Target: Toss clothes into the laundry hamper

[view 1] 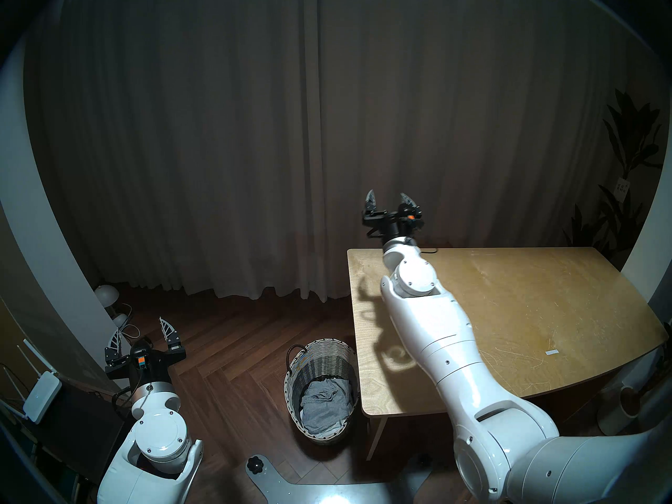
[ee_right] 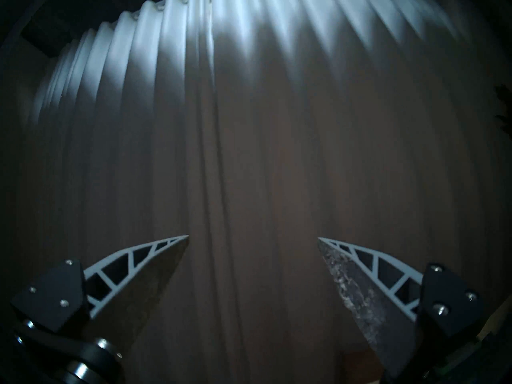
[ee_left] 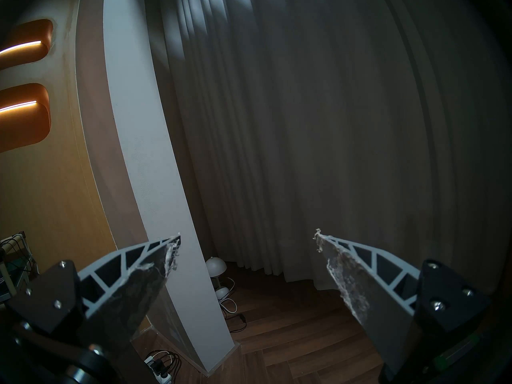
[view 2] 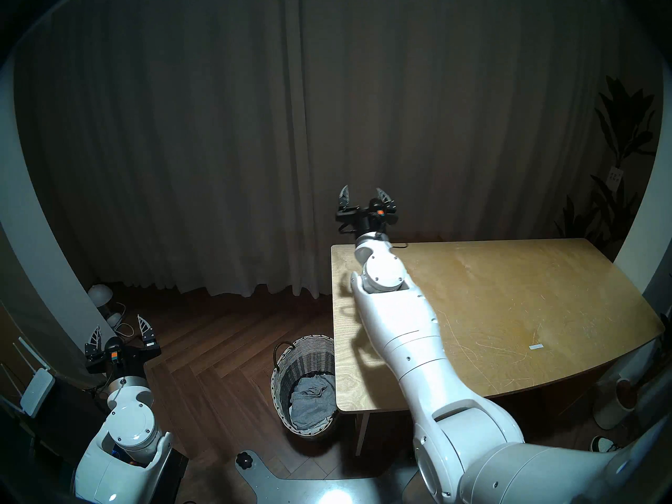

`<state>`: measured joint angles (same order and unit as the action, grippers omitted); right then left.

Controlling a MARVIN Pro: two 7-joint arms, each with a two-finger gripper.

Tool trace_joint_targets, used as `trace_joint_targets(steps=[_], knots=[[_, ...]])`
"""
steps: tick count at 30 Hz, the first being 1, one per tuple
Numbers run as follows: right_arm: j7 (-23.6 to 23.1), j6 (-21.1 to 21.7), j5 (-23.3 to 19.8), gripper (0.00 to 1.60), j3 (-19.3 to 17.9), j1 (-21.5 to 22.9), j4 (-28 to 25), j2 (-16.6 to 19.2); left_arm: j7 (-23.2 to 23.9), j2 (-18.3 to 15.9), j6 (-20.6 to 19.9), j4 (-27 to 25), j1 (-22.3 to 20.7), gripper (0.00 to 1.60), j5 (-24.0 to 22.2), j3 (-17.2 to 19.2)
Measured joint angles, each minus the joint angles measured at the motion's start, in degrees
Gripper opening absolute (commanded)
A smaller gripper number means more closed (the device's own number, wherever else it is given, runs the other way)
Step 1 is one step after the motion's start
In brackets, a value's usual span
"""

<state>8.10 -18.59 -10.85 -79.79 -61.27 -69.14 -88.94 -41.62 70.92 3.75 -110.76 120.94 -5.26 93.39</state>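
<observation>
While the heathered grey knit garment lies inside your tall round woven wicker hamper, your left gripper and right gripper both gape empty.

likely a home: curtains, herringbone floor, potted plant.

Both arms wear smooth, glossy white shells with round joint caps dotted by small screws. Each ends in a black gripper bearing an orange tag; its pale fingers are ribbed like trusses, backed by worn dark pads.
</observation>
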Motion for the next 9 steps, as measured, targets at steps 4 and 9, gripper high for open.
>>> trace_joint_targets(steps=[4,9], knots=[[0.43,-1.42,-1.37,1.6,-3.9,-0.94,-3.39,2.51,-0.03,0.0,0.0,0.02,-0.01,1.6,0.0,-0.02],[0.28,-2.0,-2.92,1.6,-7.16,-3.11,-6.56,4.7,-0.05,-0.01,0.0,0.03,-0.03,1.6,0.0,-0.04]])
